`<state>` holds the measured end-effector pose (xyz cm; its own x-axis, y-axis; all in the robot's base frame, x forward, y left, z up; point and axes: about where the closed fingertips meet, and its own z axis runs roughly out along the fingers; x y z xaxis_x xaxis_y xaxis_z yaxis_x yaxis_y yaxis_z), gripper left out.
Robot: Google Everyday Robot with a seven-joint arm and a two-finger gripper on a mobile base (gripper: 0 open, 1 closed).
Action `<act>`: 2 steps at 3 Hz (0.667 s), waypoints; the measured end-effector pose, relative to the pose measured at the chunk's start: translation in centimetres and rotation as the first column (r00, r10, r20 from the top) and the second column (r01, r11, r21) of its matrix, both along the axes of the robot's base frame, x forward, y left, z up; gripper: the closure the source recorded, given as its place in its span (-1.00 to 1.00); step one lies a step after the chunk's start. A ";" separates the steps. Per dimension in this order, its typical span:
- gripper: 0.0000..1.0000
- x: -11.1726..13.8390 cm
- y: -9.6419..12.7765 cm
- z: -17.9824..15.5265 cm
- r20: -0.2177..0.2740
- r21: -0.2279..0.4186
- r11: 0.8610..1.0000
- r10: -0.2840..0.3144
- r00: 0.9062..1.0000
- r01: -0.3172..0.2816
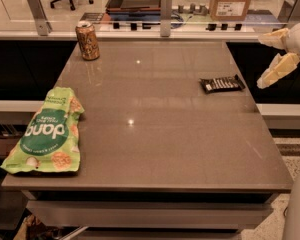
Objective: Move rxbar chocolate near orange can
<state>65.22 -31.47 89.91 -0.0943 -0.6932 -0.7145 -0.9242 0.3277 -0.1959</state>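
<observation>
The rxbar chocolate (221, 84) is a small flat black bar with white lettering, lying near the right edge of the grey table (155, 134). The orange can (87, 41) stands upright at the table's far left corner. My gripper (271, 59) hangs off the table's right side, a little right of and above the bar, its pale fingers (277, 69) spread apart and holding nothing.
A large green snack bag (47, 131) lies flat at the front left of the table. A glass rail with metal posts (165, 6) runs along the far edge. A cardboard box (231, 1) sits behind it.
</observation>
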 end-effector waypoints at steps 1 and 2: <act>-1.00 0.1 -0.9 -0.8 -0.016 0.003 1.000 -0.020 1.000 0.020; -1.00 0.2 -0.9 -2.0 -0.040 0.009 1.000 -0.021 0.999 0.022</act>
